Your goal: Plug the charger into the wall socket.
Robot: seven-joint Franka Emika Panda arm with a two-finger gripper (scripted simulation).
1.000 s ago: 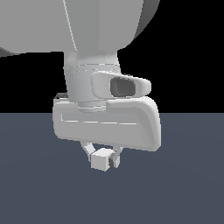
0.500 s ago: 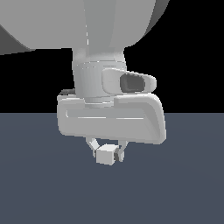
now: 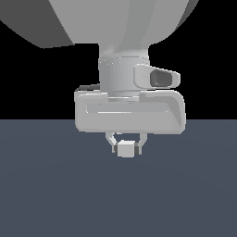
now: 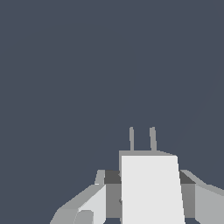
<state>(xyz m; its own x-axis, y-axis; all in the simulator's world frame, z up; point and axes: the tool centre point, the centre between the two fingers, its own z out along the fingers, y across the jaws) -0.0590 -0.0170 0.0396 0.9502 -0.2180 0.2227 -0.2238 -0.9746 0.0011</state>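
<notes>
- Your gripper (image 3: 126, 144) is pinching the charger (image 3: 126, 149), one finger on each side of the small white block.
- You hold the charger in the air, well above the dark grey floor (image 3: 55, 194), directly under the arm's hand.
- In the wrist view the charger (image 4: 151, 188) fills the space between the fingers (image 4: 89, 205), and two thin grey prongs (image 4: 142, 139) stick out from its far face.

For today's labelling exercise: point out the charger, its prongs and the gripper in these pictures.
charger (image 3: 126, 149): exterior view, its front face.
prongs (image 4: 131, 139): wrist view, on one prong's shaft.
gripper (image 3: 126, 142): exterior view, midway between the fingertips, shut on the charger.
</notes>
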